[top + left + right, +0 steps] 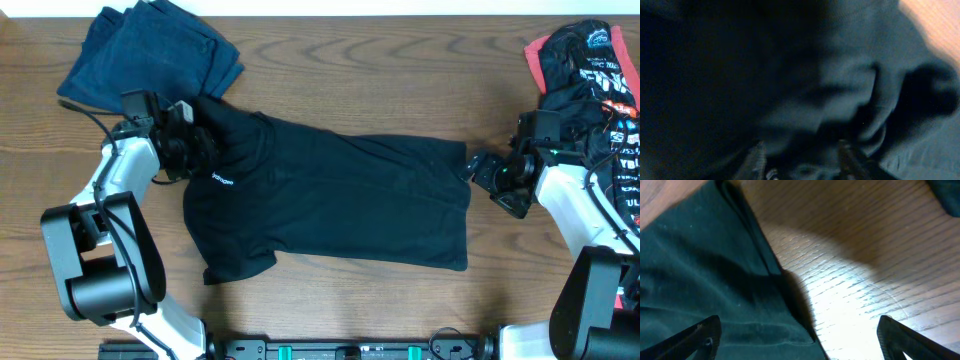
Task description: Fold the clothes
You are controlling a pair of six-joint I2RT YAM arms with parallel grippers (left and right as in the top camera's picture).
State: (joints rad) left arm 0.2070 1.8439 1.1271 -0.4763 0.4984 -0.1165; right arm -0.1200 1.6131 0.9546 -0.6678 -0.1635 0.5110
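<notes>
While the black shirt (340,200) lies flat across the middle of the worktop (400,90), collar (228,125) toward the left edge, the left gripper (195,140) sits on that collar, jaws part-way apart, no firm hold evident. At the hem (462,205) the right gripper (492,172) stands with jaws wide and empty. Risk: a finger snagging bunched cloth on lift-off would drag and rumple the shirt.

The black shirt (340,195) is showing as soft, matt cloth creasing in shallow folds, and the tabletop (400,70) under it is showing brown wood grain, finely ridged and catching a pale sheen just beside the shirt's hem. Above the shirt's collar end the blue garment (150,55) is looking like thicker matt cloth, while beyond the hem the black and pink-red clothes (590,70) are looking smoother, carrying white print.
</notes>
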